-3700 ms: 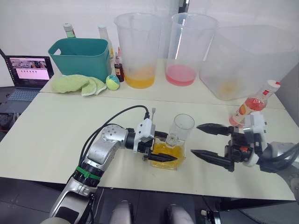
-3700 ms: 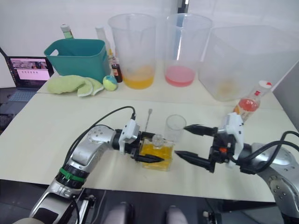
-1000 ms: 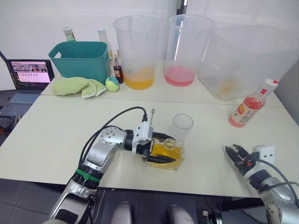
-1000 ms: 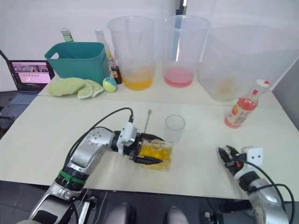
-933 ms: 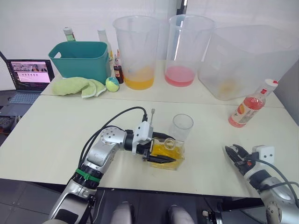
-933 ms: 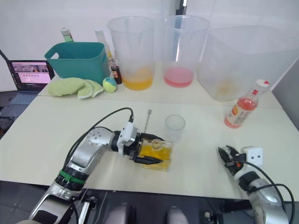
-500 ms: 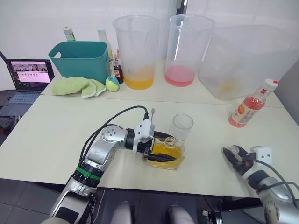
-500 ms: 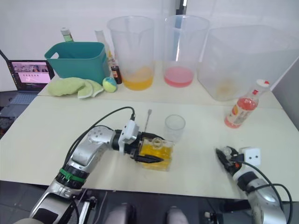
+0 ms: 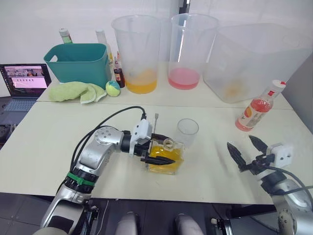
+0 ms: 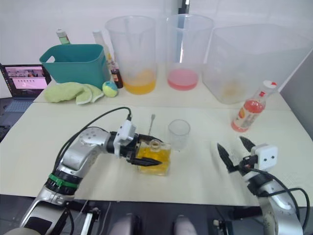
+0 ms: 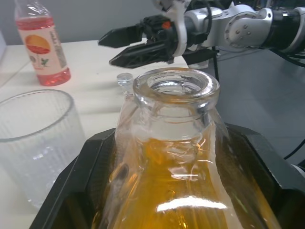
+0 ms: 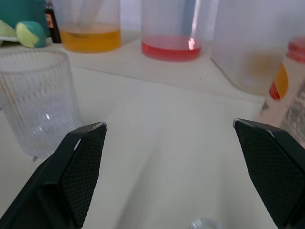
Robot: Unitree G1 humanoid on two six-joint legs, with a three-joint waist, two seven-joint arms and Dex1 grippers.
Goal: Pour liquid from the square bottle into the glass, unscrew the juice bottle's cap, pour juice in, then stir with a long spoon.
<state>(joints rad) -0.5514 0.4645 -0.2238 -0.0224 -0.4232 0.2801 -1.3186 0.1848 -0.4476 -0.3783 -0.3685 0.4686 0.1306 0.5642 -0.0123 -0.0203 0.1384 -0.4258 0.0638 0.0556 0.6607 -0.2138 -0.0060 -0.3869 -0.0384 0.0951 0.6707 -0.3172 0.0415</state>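
Note:
The square bottle (image 9: 165,157), its yellow liquid showing, stands on the table with its neck (image 11: 175,86) uncovered. My left gripper (image 9: 164,161) is shut on its flat sides. The glass (image 9: 187,132) stands just behind and right of the bottle. The thin long spoon (image 9: 156,125) shows behind the bottle. The juice bottle (image 9: 255,108) stands at the far right of the table, its red cap (image 9: 278,83) on. My right gripper (image 9: 239,141) hovers open near the front right edge, well right of the glass, with nothing between its fingers.
Three big translucent buckets (image 9: 135,49) line the back of the table. Left of them are a teal basket (image 9: 78,61), green cloths (image 9: 73,91), a ball (image 9: 113,88) and a small brown bottle (image 9: 118,76). A small clear stopper (image 11: 125,78) lies by the right gripper. A laptop (image 9: 22,81) sits far left.
My right gripper has pulled back from beside the glass to the front right edge, and its fingers have spread open over the last half second. The left gripper still holds the square bottle.

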